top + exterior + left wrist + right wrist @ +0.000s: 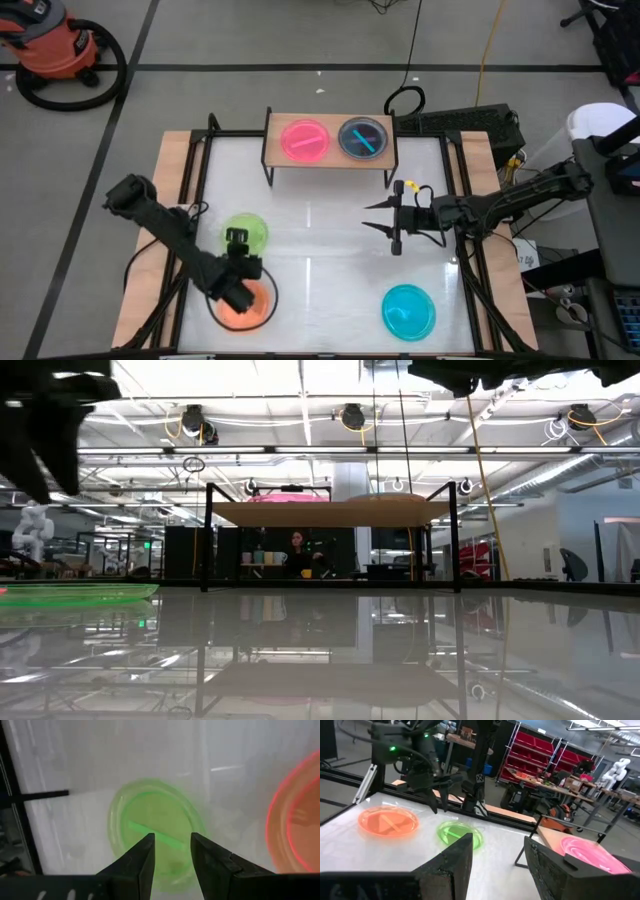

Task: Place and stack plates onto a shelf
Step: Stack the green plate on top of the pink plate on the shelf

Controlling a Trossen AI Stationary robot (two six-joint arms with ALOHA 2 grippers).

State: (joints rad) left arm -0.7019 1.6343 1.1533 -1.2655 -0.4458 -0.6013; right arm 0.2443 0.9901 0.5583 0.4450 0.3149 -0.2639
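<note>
The shelf (330, 150) stands at the table's far middle, with a pink plate (304, 139) and a dark blue plate (362, 138) lying flat on it side by side. A green plate (247, 231) lies flat on the table at the left, and an orange plate (245, 305) lies nearer the front edge. A light blue plate (408, 310) lies at the near right. My left gripper (172, 845) hovers open over the green plate (155, 825), tilted downward. My right gripper (392, 215) stands open and level above the table's middle, holding nothing.
Black frame rails (195, 200) and wooden strips run along the table's left and right sides. The white tabletop (320, 260) lies bare between the plates. Beyond the table, the floor holds an orange vacuum (55, 45) and cables.
</note>
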